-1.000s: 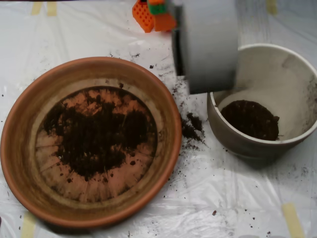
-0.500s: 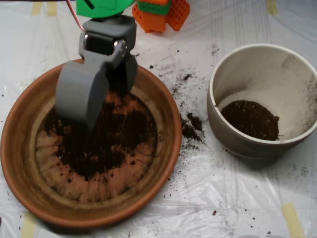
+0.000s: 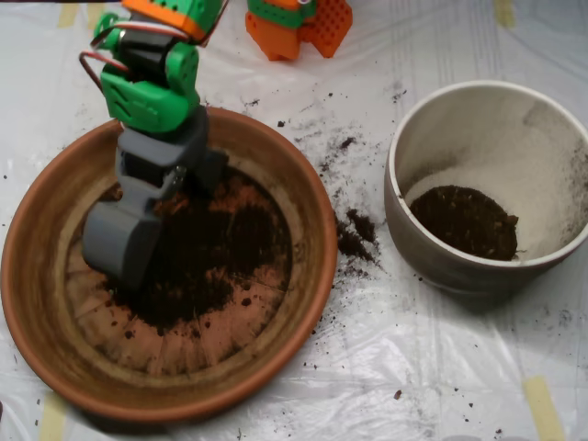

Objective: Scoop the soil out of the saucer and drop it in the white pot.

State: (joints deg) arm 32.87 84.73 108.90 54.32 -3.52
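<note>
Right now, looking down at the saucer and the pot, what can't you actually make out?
- Soil under the tool: the grey shell covers it in the overhead view.
- Whether the tool holds soil: its shell hides the inside.
- White pot: the right side is cut off by the picture's edge.
- Saucer: the upper left rim is hidden by the arm.

Green-orange arm, grey claw

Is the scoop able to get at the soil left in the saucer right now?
Probably yes: the scoop is down inside the saucer at the left edge of the soil, with nothing between them.
</note>
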